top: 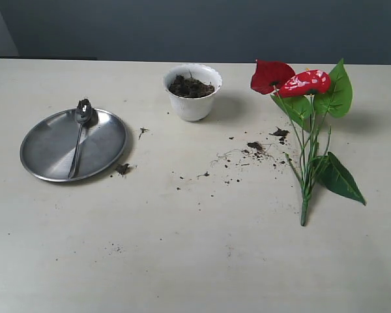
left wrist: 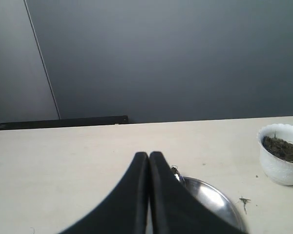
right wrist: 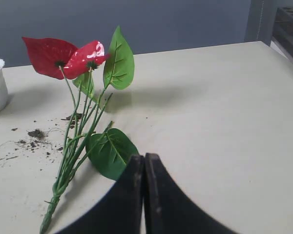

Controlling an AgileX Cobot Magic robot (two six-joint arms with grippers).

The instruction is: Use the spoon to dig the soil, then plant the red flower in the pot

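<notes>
The table (top: 195,261) carries everything. My left hand (left wrist: 149,155) has its fingers pressed together on nothing, close to the plate (left wrist: 212,197). My right hand (right wrist: 140,157) is likewise pressed together and empty, close to the flower (right wrist: 83,58). The flower lies flat on the table's right side, red blooms toward the far edge and stem end toward the near edge. The plate sits on the left. The pot (top: 193,104) stands upright farther back, between the two. The spoon (top: 83,113) lies in the plate, its bowl near the far rim. Soil (top: 191,87) fills the pot. Crumbs (top: 254,147) are scattered between pot and flower.
</notes>
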